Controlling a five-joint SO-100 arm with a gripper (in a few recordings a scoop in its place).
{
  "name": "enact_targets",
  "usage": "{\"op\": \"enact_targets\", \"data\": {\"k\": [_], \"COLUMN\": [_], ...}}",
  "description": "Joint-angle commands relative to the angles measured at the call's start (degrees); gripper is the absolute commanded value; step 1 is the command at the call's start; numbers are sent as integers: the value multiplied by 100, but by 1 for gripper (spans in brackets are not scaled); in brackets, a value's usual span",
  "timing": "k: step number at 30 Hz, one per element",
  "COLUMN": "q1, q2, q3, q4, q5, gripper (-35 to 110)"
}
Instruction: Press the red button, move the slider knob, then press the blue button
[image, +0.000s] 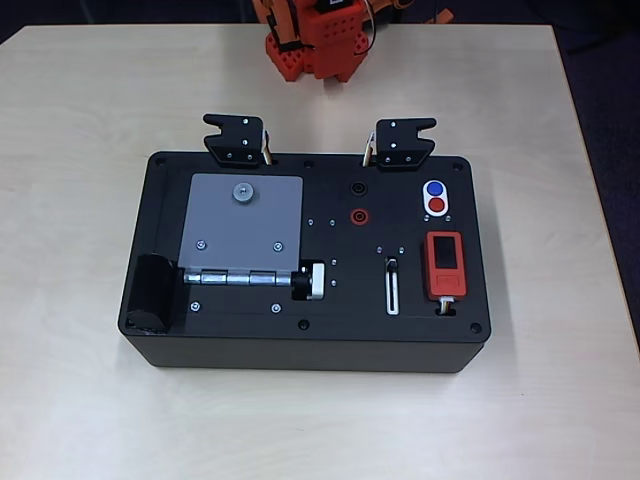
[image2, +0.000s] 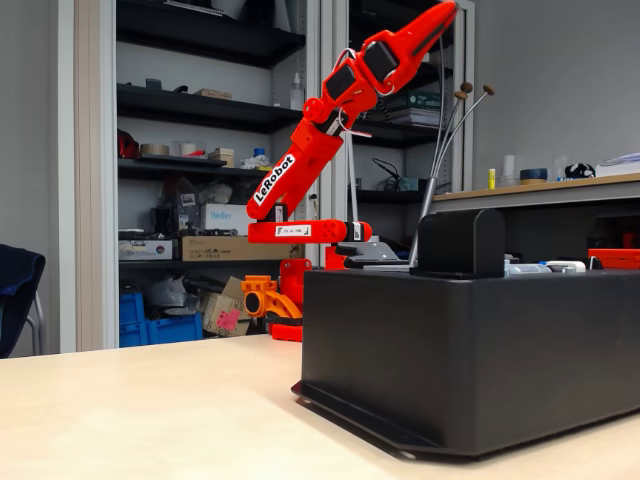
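The red button (image: 437, 205) is sitting in the overhead view at about two o'clock on the top face of the black box (image: 250, 340), inside a white oval surround (image: 436, 197). The blue button (image: 434, 188) is sharing that surround, lying just at twelve o'clock of the red one, the two nearly touching. The slider knob (image: 392, 266) is resting at the twelve o'clock end of its narrow white-rimmed slot track (image: 392, 290), which is running toward six o'clock; it lies at about seven o'clock from the buttons. Just at three o'clock of the track, a red rectangular device (image: 445, 265) with a dark screen is lying directly at six o'clock of the buttons. At nine o'clock of the buttons, a red ring-shaped socket (image: 357, 215) is sitting below a black one (image: 357, 187).

Further toward nine o'clock, a grey hinged plate (image: 243, 225) is covering the left part of the panel, with a white-and-black cylindrical knob (image: 311, 281) at its lower right corner and a black cylinder (image: 152, 290) at the box's left edge. Two black brackets (image: 237, 139) (image: 402, 142) are standing on the twelve o'clock edge.

The box is resting on a pale wooden table (image: 90, 120). The orange-red arm's base (image: 310, 40) is standing at twelve o'clock of the box, well apart from it. In the fixed view the arm (image2: 300, 170) is reaching up and away, its gripper (image2: 440, 18) raised high, pointing toward one o'clock near the top edge, well clear of the box; whether its jaws are wide or narrow I cannot tell.
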Motion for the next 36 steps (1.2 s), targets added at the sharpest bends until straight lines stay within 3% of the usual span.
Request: {"op": "enact_targets", "data": {"k": [1, 9, 10, 22, 36], "q1": [-220, -756, -809, -1503, -1468], "q2": [-141, -1011, -1116, -2013, -3727], "q3": [-193, -1011, -1125, -1415, -1986], "q4": [536, 2479, 2646, 3357, 4078], "q5": [-272, -492, -466, 571, 1529], "gripper": [0, 2, 15, 20, 0]}}
